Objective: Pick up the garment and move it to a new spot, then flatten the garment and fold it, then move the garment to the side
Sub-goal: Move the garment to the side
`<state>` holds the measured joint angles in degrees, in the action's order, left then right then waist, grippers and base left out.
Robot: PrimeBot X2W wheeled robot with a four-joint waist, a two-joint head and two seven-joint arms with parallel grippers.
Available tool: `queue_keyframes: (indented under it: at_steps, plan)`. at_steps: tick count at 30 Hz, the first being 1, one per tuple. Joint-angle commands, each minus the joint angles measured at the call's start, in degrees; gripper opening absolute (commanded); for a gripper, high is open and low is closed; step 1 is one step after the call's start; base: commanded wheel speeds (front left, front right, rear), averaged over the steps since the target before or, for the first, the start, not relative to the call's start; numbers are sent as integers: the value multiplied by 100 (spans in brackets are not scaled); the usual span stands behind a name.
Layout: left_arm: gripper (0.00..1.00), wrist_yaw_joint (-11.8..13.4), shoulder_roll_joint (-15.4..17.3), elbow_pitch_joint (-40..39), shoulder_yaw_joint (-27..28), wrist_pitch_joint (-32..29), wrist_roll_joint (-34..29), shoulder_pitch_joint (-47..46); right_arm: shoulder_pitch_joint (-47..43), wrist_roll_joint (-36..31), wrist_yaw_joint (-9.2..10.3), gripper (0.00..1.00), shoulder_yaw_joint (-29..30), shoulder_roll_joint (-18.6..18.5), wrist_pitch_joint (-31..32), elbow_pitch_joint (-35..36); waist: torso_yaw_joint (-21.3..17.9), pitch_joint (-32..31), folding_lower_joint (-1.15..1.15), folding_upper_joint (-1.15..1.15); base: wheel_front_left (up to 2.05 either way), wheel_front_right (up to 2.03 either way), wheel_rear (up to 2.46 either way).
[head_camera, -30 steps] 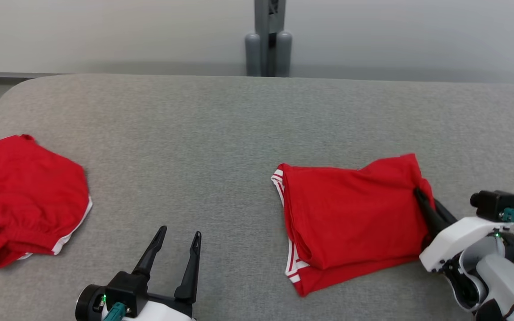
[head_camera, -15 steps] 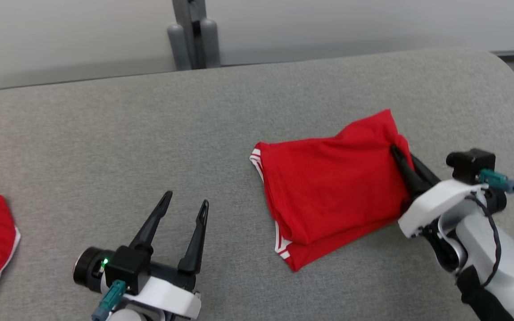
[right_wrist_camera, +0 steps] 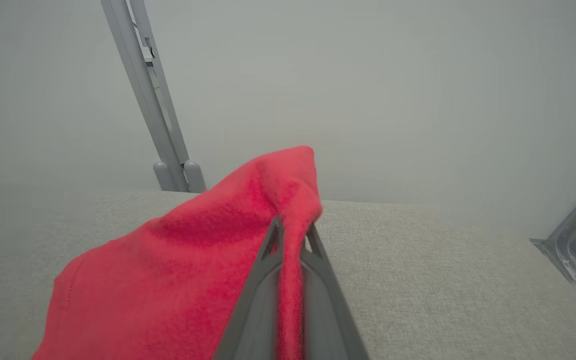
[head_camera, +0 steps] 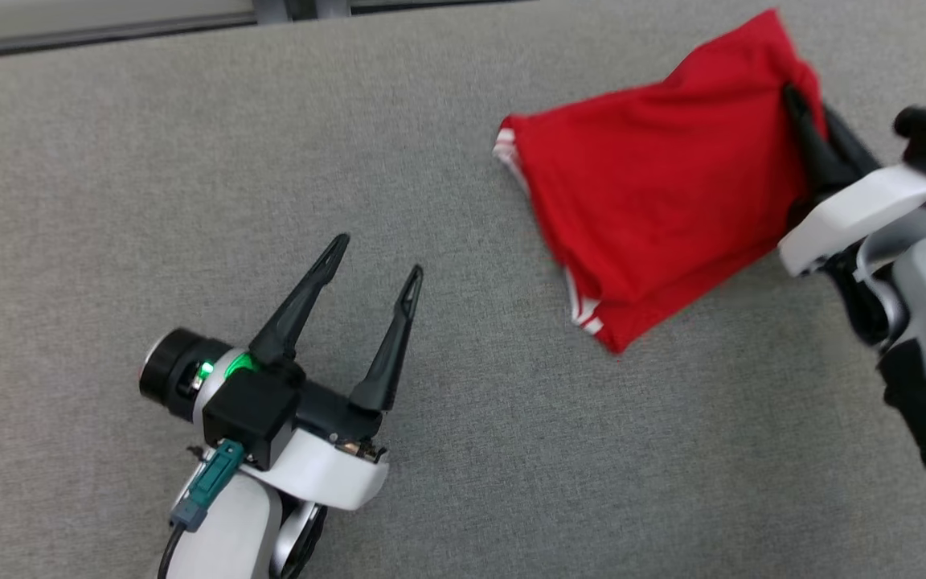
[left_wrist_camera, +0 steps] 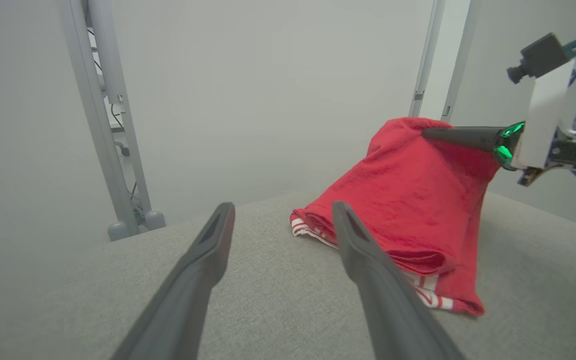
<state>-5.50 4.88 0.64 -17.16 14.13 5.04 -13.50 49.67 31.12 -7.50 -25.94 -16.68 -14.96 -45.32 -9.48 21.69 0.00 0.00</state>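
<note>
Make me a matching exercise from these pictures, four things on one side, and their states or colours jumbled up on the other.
Things:
1. left pincer
2. right pincer
3. red garment
4. padded surface

States:
A. grey
B. open, holding nothing
C. shut on cloth
D. one edge lifted, the other end resting

Pairs: 1-B, 2-C, 3-D, 4-A

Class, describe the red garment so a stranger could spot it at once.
On the grey table, look to the robot's right. A folded red garment with white-striped trim lies there, one corner pinched up by the right gripper. Its red stands out from the grey surface and open left gripper.
</note>
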Motion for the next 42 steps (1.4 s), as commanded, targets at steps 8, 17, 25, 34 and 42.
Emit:
queue_keyframes:
  at_steps: [8,17,25,34,42]
  plan:
    - [100,-99,118,-691,-333,-282,-115,-572,537,-733,2,0,873,-280,-36,-281,-68,662,0,0,0,0,0]
    - [100,-144,220,-1160,-576,-562,-98,-966,993,-2041,3,0,1454,-497,-36,-422,-243,1079,0,0,0,0,0]
    - [100,-153,284,-1258,-617,-621,-54,-1097,1222,-3071,7,0,1840,-462,-36,-275,-350,1271,0,0,0,0,0]
    - [100,-86,305,-1171,-607,-523,20,-1106,1234,-4327,7,0,2677,-361,-36,-597,-219,1229,0,0,0,0,0]
    - [100,-35,310,-1150,-608,-477,66,-1060,1106,-5511,7,0,3521,-165,-36,-465,-90,1151,0,0,0,0,0]
